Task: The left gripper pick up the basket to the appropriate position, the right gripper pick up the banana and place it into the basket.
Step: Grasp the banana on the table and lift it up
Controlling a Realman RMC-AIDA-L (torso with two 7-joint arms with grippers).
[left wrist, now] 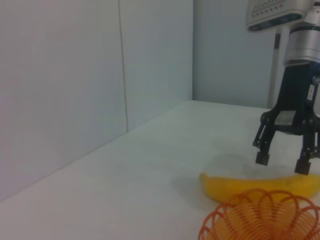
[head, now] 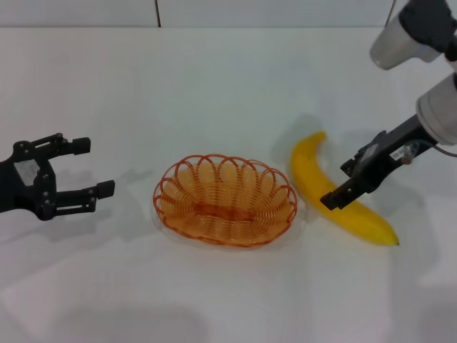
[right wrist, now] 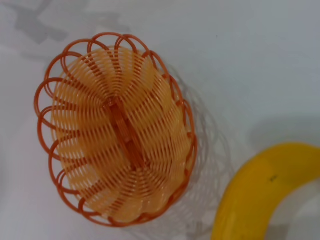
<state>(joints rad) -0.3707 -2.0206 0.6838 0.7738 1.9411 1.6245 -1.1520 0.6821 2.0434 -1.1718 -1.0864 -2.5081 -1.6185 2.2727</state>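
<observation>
White tabletop (head: 214, 93) ran back to a pale wall (left wrist: 75, 75), and on it the basket (head: 225, 199) sat near the middle with nothing inside, the banana (head: 335, 191) lying just beside it on the robot's right, apart from the rim. In the head view the left gripper (head: 96, 168) hung to the left of the basket, well apart from it, its fingers (head: 71, 146) spread wide around nothing. The right gripper (head: 346, 182) was over the middle of the banana; the head view showed only its dark fingers crossing the fruit, while the left wrist view showed the right gripper (left wrist: 282, 162) from the side, fingers (left wrist: 261, 157) parted wide, their tips just above the banana (left wrist: 250, 186) and not closed on it; contact could not be judged. That view also caught the basket's scalloped rim (left wrist: 260, 215) in front of the fruit. The right wrist view looked down on the basket (right wrist: 117, 135) and one curved end of the banana (right wrist: 260, 195), with none of its own fingers in sight.
</observation>
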